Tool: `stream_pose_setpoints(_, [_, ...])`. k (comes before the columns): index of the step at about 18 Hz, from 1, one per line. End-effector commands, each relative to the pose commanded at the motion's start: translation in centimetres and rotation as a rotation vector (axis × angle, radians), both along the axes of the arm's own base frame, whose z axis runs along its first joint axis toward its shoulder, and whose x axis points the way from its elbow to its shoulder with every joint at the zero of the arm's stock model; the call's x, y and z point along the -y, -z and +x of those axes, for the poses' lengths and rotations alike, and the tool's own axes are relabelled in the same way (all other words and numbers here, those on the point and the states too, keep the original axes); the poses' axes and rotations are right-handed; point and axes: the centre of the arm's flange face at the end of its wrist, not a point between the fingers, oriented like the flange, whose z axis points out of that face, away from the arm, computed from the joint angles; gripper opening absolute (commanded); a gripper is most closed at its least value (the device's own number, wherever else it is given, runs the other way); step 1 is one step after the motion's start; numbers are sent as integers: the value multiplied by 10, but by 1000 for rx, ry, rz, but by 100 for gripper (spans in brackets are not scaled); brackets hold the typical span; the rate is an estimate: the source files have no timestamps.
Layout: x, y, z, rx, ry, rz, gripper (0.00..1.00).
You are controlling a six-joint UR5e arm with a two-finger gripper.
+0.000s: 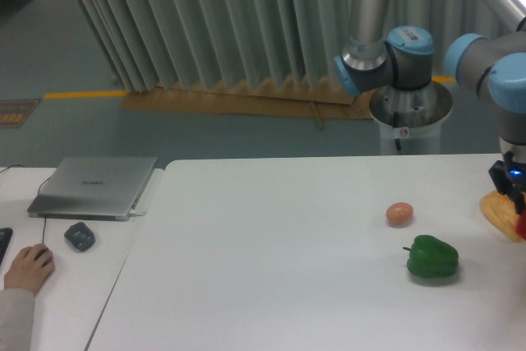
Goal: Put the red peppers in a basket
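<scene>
Tool (pixel 519 207) at right frame edge, jaw state unclear; red pepper (pixel 522 224) sliver just below it.

Only a green bell pepper (pixel 432 257), an egg-shaped thing (pixel 399 214) and an orange bread-like thing stand on the tabletop (pixel 271 269); passage elsewhere is open.

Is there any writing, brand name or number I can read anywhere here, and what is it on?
Closed grey laptop: a faint mark at the middle of its lid, too blurred to read.
White round pedestal under the robot arm: a small dark-and-red sticker, too small to read.
Nothing readable on the glossy green bell pepper, the brownish-orange egg-shaped thing, or the white table.
</scene>
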Motion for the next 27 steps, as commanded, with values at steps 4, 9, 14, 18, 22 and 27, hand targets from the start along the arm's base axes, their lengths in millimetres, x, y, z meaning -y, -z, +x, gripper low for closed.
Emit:
stream_pose_setpoints(4, [14,3,-30,-28,14,9,27])
stream_pose_setpoints(9, [32,21,-64,-24,5,0,28])
stream_pose_setpoints(14, [36,39,-82,-8,-12,-9,30])
stream_pose_setpoints(18, [37,48,-91,-22,-2,-5,31])
stream_pose_setpoints(22, [38,55,-94,-17,-5,-7,37])
stream_pose_setpoints(27, [37,61,-94,-19,-5,-9,100])
